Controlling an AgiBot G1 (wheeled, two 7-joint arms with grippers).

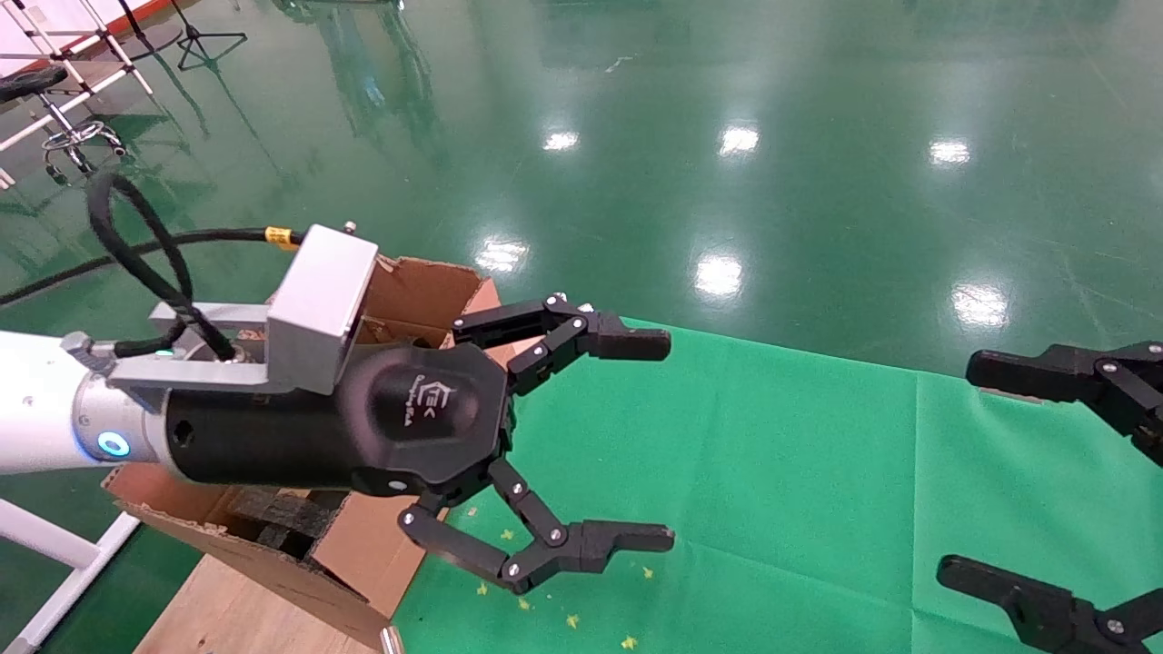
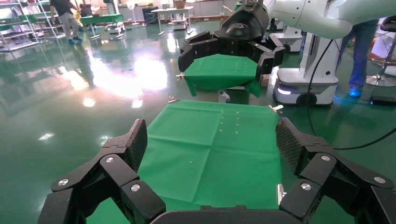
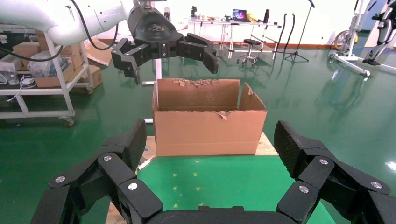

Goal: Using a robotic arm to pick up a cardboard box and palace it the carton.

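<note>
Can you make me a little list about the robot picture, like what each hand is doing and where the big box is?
left gripper: jaws wide open, holding nothing, raised beside the carton
right gripper: jaws open, empty, at the right edge of the green cloth
carton: big brown box, torn flaps up, at the left end of the table
inside carton: dark foam blocks
green cloth: covers the table, a few yellow specks
small cardboard box: not visible on the table
</note>
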